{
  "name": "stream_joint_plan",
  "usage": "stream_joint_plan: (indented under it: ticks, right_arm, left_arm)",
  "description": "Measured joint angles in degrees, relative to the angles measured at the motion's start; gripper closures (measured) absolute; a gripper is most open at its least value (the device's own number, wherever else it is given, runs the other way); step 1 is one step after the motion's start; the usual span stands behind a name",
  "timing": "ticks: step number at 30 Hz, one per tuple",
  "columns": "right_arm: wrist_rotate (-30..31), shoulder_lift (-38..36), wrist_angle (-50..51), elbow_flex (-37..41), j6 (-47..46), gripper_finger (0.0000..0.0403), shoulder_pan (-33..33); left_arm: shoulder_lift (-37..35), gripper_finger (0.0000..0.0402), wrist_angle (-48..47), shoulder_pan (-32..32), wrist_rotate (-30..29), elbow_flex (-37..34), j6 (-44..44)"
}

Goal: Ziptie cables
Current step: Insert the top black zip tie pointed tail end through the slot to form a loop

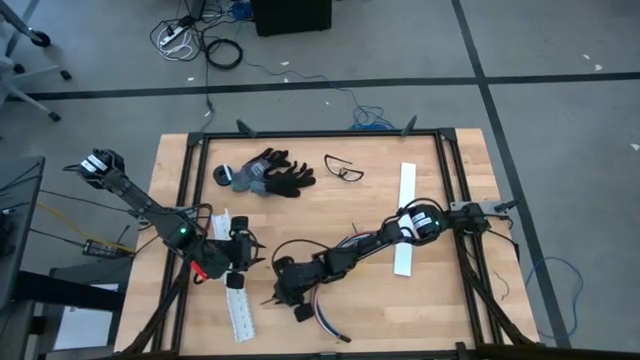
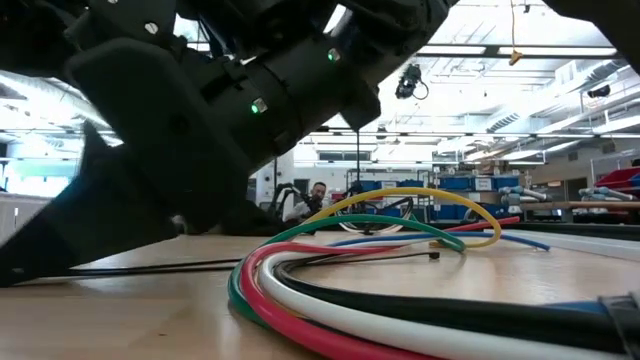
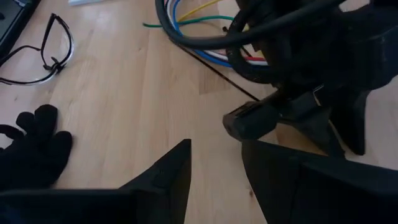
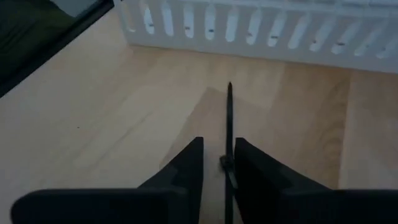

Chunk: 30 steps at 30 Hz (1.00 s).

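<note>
Table (image 1: 330, 215) holds gloves (image 1: 262, 175), glasses (image 1: 344, 169), slotted strips (image 1: 406, 217).

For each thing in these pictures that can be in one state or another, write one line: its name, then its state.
left gripper: open, holding nothing, raised over the table
right gripper: fingers closing around the black zip tie, which lies flat between them
cables: loose on the table, tied together at one end
gloves: lying in a heap
safety glasses: lying on the table
white slotted strip: lying flat
</note>
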<state>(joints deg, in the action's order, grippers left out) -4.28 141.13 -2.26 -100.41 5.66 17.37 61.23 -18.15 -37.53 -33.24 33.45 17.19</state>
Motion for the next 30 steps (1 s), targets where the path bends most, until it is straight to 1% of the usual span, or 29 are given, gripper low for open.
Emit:
stream_joint_plan:
  ticks: [4,8,11,14,18,20,26,30]
  right_arm:
    - [1.0,-0.8,2.5,0.1,0.0,0.0323,-0.2]
    - [0.9,-0.8,2.4,0.1,0.0,0.033,-0.2]
    - [0.2,-0.8,2.3,0.1,-0.1,0.0353,-0.2]
    - [-0.9,-0.8,2.3,0.1,0.2,0.039,-0.2]
    - [-1.5,-1.1,1.4,0.3,0.7,0.04,-0.3]
    - [-0.1,-1.9,2.4,0.4,1.6,0.0402,-0.2]
    - [9.0,-9.4,11.1,0.5,5.8,0.0402,0.8]
    - [12.4,-13.9,15.0,0.4,6.4,0.0402,1.3]
  left_arm:
    - [0.0,0.0265,0.2,-0.1,0.0,0.0,0.0]
    - [0.0,0.0265,0.4,-0.1,0.0,0.0,0.0]
    - [0.0,0.0265,0.6,-0.1,0.0,0.0,-0.1]
    - [0.0,0.0265,0.5,-0.1,0.0,0.0,-0.1]
    - [0.0,0.0265,0.4,-0.1,0.0,0.0,0.0]
    - [0.0,0.0265,0.5,-0.1,0.0,0.0,-0.1]
    - [0.0,0.0265,0.7,-0.1,-0.2,0.0,-0.3]
    - [0.0,0.0265,0.8,-0.1,-0.6,0.0,-0.2]
